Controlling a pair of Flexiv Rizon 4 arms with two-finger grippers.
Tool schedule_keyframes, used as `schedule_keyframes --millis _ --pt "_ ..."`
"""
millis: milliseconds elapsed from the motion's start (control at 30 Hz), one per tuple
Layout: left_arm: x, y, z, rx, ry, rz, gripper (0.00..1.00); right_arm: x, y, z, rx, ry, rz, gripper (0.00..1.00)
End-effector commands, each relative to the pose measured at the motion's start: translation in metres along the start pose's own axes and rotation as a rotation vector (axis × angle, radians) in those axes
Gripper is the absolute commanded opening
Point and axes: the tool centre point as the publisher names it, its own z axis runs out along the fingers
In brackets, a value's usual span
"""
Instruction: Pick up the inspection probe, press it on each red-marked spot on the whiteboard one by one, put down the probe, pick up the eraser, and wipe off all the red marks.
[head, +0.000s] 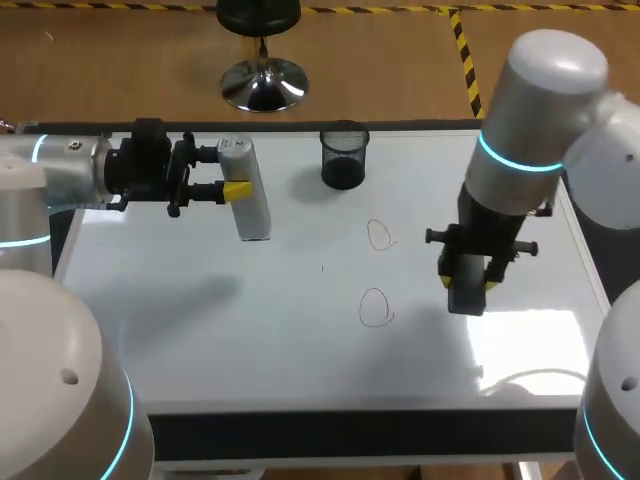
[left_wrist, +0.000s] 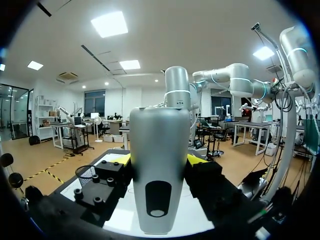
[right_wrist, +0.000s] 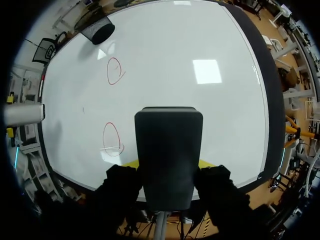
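The silver-white inspection probe (head: 248, 190) hangs over the back left of the whiteboard (head: 290, 340), with my left gripper (head: 228, 172) shut on it from two sides. In the left wrist view the probe (left_wrist: 159, 170) stands between the yellow tips of that gripper (left_wrist: 159, 160). My right gripper (head: 468, 283) is shut on the dark eraser (head: 466, 297), held just right of the nearer red mark (head: 375, 307). A second red mark (head: 379, 235) lies farther back. The right wrist view shows the eraser (right_wrist: 168, 155) in the right gripper (right_wrist: 167, 164), with both red loops (right_wrist: 112, 138) (right_wrist: 115, 71) to its left.
A black mesh cup (head: 344, 157) stands at the back middle of the board, also visible as the cup (right_wrist: 98, 30) in the right wrist view. The board's dark front edge (head: 350, 432) runs along the near side.
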Motion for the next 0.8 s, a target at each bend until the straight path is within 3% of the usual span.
schedule_keyframes --millis 33,367,800 --pt "-0.001 -0.001 0.0 0.0 0.002 0.0 0.0 0.019 0.013 0.007 0.008 -0.052 0.0 0.0" --pt "-0.001 -0.001 0.0 0.0 0.002 0.0 0.0 0.056 0.019 0.015 -0.023 -0.048 -0.015 0.0" --pt "-0.001 -0.001 0.0 0.0 0.002 0.0 0.0 0.098 0.003 0.028 -0.045 -0.022 -0.005 0.0"
